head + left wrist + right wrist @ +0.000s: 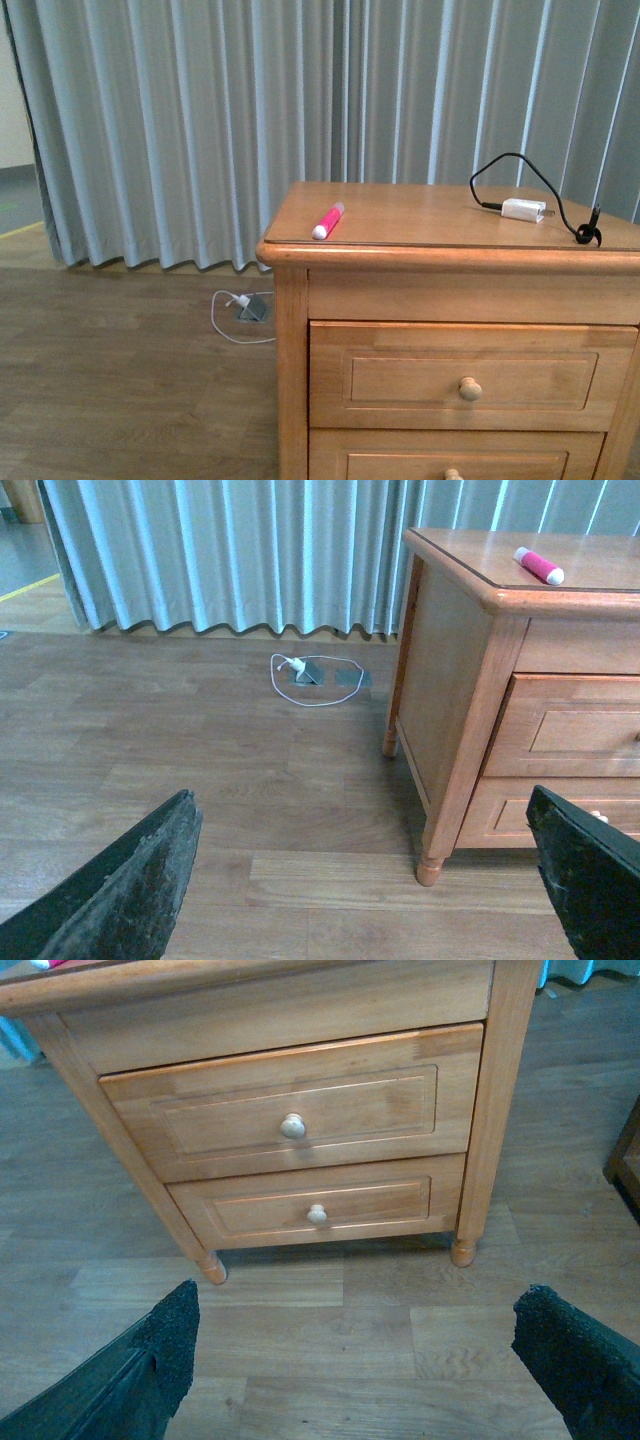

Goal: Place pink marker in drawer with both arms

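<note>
The fat pink marker lies on the smooth wooden table, at its near left corner. The drawer is shut. The left claw and right claw are spread wide and look rough and black. Only the front view shows the charger.

Left tool and right tool, each with black jaws wide apart and empty

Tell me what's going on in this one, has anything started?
Nothing is being handled yet. The pink marker lies on the cabinet top near its front left corner, with a white charger further right. The upper drawer is shut. The left hand and the right hand are both open and empty, hanging above the floor in front of the cabinet, the right one facing the drawers. Neither touches anything.
</note>
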You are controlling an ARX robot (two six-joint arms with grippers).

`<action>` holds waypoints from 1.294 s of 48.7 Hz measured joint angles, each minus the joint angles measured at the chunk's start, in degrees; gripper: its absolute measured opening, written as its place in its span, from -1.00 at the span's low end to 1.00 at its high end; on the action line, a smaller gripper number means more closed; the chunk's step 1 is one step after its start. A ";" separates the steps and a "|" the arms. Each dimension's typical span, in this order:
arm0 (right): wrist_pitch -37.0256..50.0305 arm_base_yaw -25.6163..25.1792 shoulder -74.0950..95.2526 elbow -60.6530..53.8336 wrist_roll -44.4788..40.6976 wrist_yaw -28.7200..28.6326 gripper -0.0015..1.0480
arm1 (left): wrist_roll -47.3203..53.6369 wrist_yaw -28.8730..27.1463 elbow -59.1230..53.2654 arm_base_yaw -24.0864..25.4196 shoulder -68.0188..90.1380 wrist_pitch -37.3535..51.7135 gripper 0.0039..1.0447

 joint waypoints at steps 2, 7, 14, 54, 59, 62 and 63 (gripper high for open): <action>4.28 1.40 5.03 0.81 -0.07 0.61 0.84 | 0.00 0.00 0.00 0.00 0.00 0.00 0.89; 15.58 5.01 18.78 3.69 -0.52 2.86 0.84 | 0.00 0.00 0.00 0.00 0.00 0.00 0.89; 27.61 8.46 37.00 9.14 -1.03 5.27 0.84 | 0.00 0.00 0.00 0.00 0.00 0.00 0.89; 39.19 13.38 92.56 48.13 -5.49 12.24 0.84 | 0.00 0.00 0.00 0.00 0.00 0.00 0.89; 39.30 12.79 96.67 51.34 -5.60 12.87 0.84 | 0.00 0.00 0.00 0.00 0.00 0.00 0.89; 39.56 12.28 98.66 52.81 -5.55 13.11 0.84 | 0.00 0.00 0.00 0.00 0.00 0.00 0.89; 39.76 12.02 99.43 53.35 -5.46 13.25 0.84 | 0.00 0.00 0.00 0.00 0.00 0.00 0.89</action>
